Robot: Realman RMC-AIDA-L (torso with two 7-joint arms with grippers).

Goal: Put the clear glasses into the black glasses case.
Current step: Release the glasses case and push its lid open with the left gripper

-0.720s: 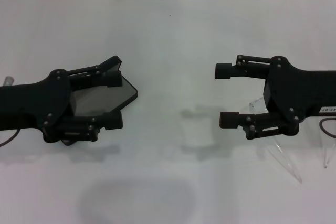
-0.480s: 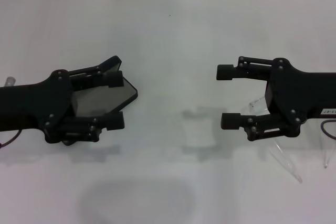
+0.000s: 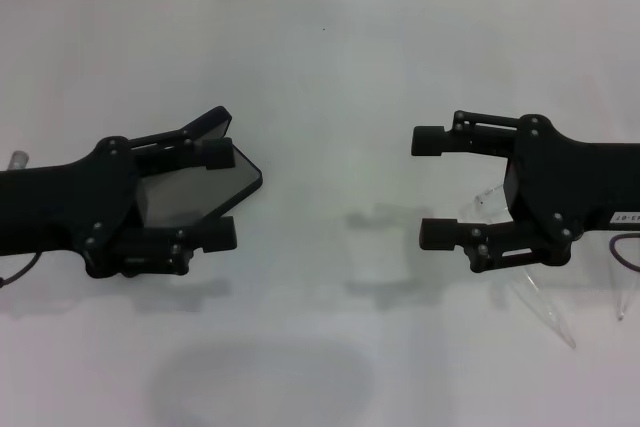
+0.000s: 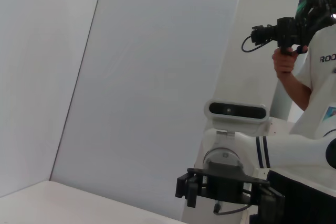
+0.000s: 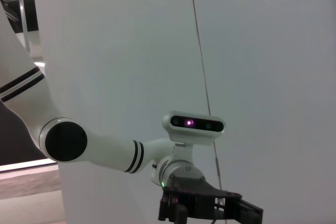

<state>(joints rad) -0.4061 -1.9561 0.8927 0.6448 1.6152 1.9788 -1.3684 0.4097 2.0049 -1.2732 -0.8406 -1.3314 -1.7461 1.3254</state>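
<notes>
In the head view the black glasses case (image 3: 243,179) lies open at the left, its grey lining showing and its lid edge pointing to the back. My left gripper (image 3: 220,195) hovers over it, open, with a finger on each side of the lining and its body hiding much of the case. The clear glasses (image 3: 487,201) lie at the right, mostly under my right gripper (image 3: 432,187). One clear arm (image 3: 545,312) reaches toward the front edge. The right gripper is open, holds nothing, and points toward the left gripper.
The white table (image 3: 320,57) runs back to a tiled wall. A small grey part of my left arm shows at the far left edge. The left wrist view shows the other arm's gripper (image 4: 223,190) and a person with a camera (image 4: 294,35).
Both grippers have only drifted slightly. The case and the glasses lie where they were.
</notes>
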